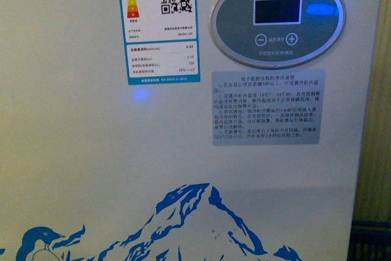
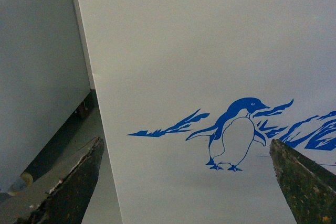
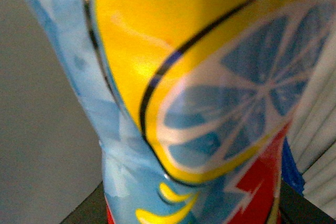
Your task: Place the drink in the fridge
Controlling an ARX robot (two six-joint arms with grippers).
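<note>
Fridge is filling most of the front view and showing only its white front wall. Its top and lid are not showing in any view, so nobody can tell if it is open or what is lying inside. The step in hand is likely carrying the drink up to that top. To do it well, the arm is going to need to lift the drink high, holding it upright and away from the wall, and move slowly. The empty arm is probably the one to slide the lid.

Drink is filling the right wrist view. It is a bottle with a yellow, blue and red wrapper and a lemon slice picture. The wrapper is hiding what is inside, and the bottle is not in the fridge yet. Right gripper is looking clamped on the drink, with dark tips pressing at both sides low down. Left gripper is hanging spread wide with nothing in it, pointing at the penguin print on the fridge. Oval panel is sitting high on the front wall, its screen showing no numbers. A small blue light is glowing beneath the label.
</note>
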